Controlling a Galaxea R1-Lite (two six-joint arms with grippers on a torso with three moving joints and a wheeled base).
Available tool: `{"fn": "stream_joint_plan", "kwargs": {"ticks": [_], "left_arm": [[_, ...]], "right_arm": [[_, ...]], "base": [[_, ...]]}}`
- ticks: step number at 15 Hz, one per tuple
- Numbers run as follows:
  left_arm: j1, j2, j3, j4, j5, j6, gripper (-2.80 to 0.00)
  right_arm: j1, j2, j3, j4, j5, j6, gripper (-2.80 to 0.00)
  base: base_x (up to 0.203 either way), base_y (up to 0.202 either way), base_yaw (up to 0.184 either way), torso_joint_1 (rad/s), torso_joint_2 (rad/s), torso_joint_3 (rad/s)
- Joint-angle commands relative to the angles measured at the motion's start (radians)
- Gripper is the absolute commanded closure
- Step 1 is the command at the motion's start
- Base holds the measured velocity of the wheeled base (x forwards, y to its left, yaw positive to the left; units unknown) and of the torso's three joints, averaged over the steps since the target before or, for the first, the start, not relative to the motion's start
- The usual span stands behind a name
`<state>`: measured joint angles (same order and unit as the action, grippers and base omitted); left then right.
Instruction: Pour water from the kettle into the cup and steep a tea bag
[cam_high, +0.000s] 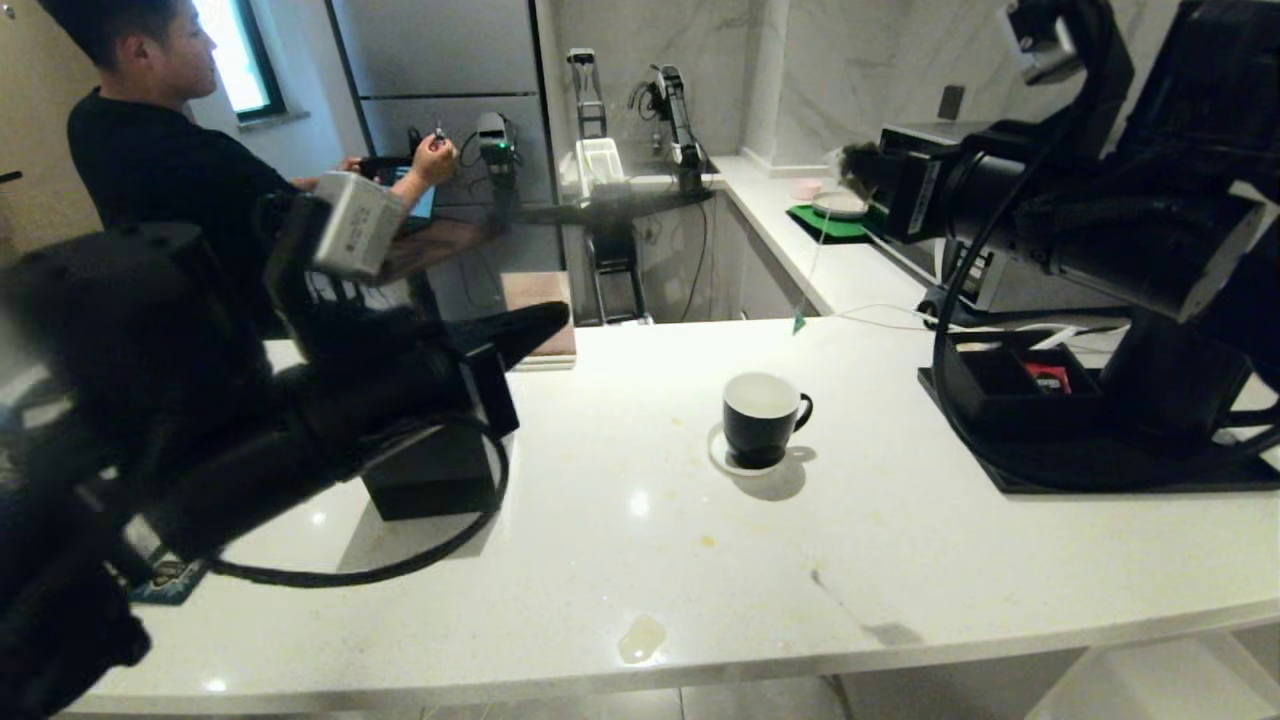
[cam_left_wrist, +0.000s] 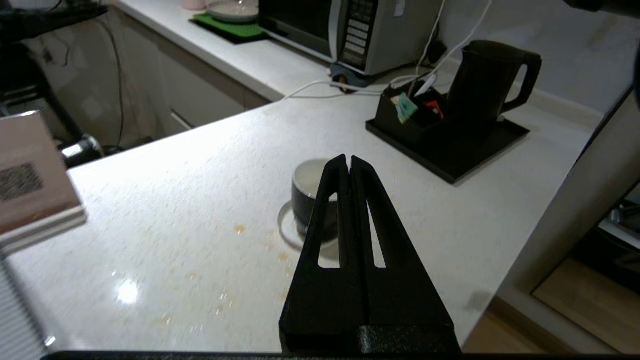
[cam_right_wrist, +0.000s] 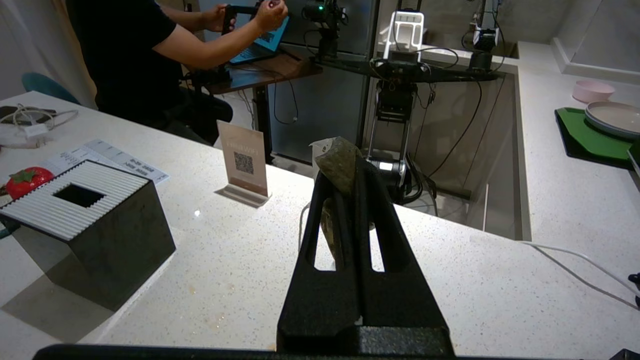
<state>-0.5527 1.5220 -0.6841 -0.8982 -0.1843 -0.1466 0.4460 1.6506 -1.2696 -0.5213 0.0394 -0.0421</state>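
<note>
While the right tool (cam_right_wrist: 350, 167) hangs high over the tabletop (cam_high: 620, 520), it's clamped on a damp tea bag (cam_right_wrist: 337, 165), and the bag's string with a little green tag (cam_high: 799, 322) dangles below it in the head view. Left tool (cam_left_wrist: 348, 162) is fully closed with nothing in it, up in the air on the left, pointing toward the cup (cam_high: 762, 418). Cup sits on a white coaster (cam_high: 722, 455) mid-tabletop, handle to the right. Kettle (cam_left_wrist: 487, 80) stands on a black tray (cam_left_wrist: 450, 150) at the right, next to a small organizer (cam_left_wrist: 405, 117) with packets. Black tissue box (cam_right_wrist: 85, 225) is over on the left. A person (cam_high: 150, 150) sits at a desk in the back.
</note>
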Motion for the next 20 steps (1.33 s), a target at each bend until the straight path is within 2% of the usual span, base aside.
{"fn": "stream_joint_plan", "kwargs": {"ticks": [1,5,11,16,17,20], "left_arm": [[-0.027,0.135,-0.022,-0.087,0.001,-0.001,0.0],[-0.063,0.215,-0.02,-0.178,0.002,0.0,0.0],[-0.133,0.271,-0.035,-0.183,0.002,0.005,0.0],[-0.165,0.285,-0.04,-0.185,0.002,0.007,0.0],[-0.175,0.29,-0.045,-0.185,0.004,0.007,-2.8],[-0.192,0.313,-0.063,-0.238,0.015,0.003,-2.8]], "right_arm": [[0.002,-0.002,-0.011,-0.001,0.001,-0.001,0.0],[0.03,-0.016,-0.02,-0.009,0.004,0.0,0.0],[0.087,-0.054,0.003,-0.005,0.001,-0.001,0.0],[0.106,-0.13,0.108,-0.012,-0.001,-0.003,0.0],[0.106,-0.15,0.134,-0.012,-0.002,-0.002,0.0],[0.105,-0.188,0.192,-0.014,-0.005,-0.003,0.0]], "base": [[0.0,0.0,0.0,0.0,0.0,0.0],[0.0,0.0,0.0,0.0,0.0,0.0],[0.0,0.0,0.0,0.0,0.0,0.0],[0.0,0.0,0.0,0.0,0.0,0.0],[0.0,0.0,0.0,0.0,0.0,0.0],[0.0,0.0,0.0,0.0,0.0,0.0]]}}
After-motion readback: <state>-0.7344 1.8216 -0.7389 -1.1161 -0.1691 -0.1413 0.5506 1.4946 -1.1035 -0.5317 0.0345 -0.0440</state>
